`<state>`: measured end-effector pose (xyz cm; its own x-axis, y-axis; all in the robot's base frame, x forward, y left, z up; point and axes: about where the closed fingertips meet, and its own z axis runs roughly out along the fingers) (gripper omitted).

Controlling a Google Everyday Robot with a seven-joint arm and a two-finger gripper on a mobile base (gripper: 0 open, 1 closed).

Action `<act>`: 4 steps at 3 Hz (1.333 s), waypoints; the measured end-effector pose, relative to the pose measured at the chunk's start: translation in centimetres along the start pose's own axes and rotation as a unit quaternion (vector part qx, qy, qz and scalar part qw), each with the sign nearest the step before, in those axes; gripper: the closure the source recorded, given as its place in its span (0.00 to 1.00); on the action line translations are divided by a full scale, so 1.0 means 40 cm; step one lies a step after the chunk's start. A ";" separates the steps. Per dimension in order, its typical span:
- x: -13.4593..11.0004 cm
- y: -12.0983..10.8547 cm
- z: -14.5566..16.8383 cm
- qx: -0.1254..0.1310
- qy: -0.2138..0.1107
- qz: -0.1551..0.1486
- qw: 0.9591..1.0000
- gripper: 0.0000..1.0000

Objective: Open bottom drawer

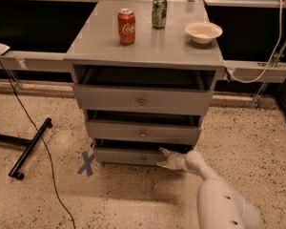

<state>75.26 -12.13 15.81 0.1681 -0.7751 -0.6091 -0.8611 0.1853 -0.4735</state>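
Note:
The bottom drawer (128, 156) is the lowest and shortest of three grey fronts in the cabinet, with a small round knob (143, 160) at its centre. It stands slightly out, a dark gap showing above its front. My gripper (161, 158) reaches in from the lower right on a white arm and sits at the drawer front just right of the knob. One cream finger (164, 151) rests at the top edge of the front and the other at its lower edge.
The middle drawer (143, 131) and top drawer (142, 99) also stand slightly out. On the cabinet top are a red cola can (127, 26), a green can (158, 12) and a white bowl (203, 31). A blue tape X (86, 163), a black stand leg (31, 148) and a cable lie on the floor at left.

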 end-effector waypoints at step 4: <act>-0.005 -0.004 -0.007 0.000 0.000 0.000 1.000 0.48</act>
<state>75.25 -12.16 16.18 0.1676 -0.7752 -0.6090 -0.8612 0.1856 -0.4733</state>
